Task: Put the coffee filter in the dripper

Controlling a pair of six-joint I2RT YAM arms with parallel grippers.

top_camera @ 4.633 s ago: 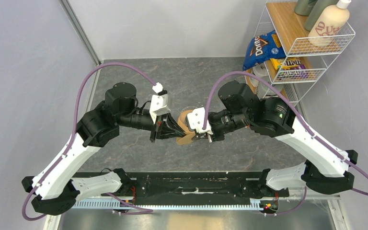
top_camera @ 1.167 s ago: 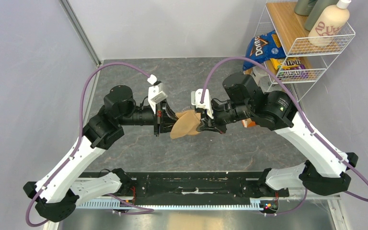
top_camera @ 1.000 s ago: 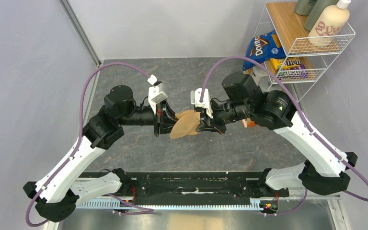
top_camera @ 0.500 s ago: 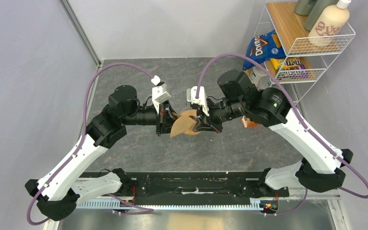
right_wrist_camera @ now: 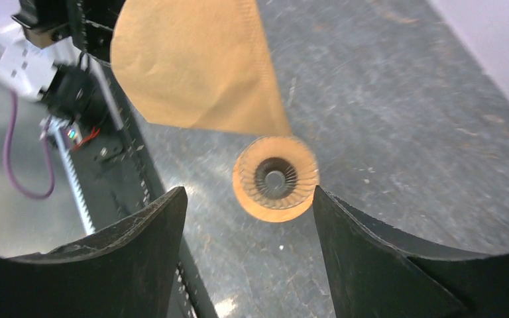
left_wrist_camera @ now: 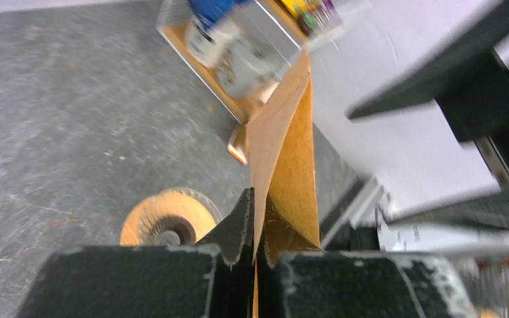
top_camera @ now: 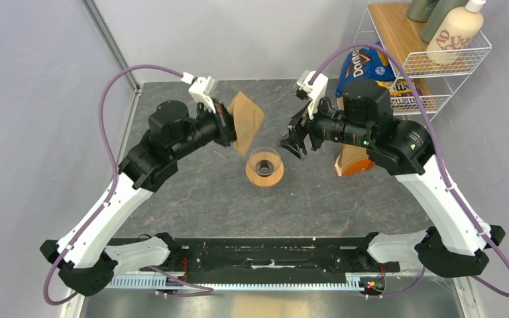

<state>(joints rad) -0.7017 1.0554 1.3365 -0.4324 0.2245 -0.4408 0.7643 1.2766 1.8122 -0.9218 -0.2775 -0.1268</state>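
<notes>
My left gripper is shut on the tan paper coffee filter, held up in the air above and to the left of the dripper. In the left wrist view the filter rises edge-on from between the closed jaws of the left gripper, with the dripper on the table below left. My right gripper hangs open and empty to the right of the filter. Between the wide jaws of the right gripper, the right wrist view shows the dripper on the table and the filter above it.
A wire shelf with bottles, a chips bag and candy stands at the back right. An orange-brown packet sits under the right arm. Grey walls close in on the left and back.
The right gripper has let go of the filter and opened, drawing back to the right. The left arm has carried the filter toward the back, uncovering the dripper.
</notes>
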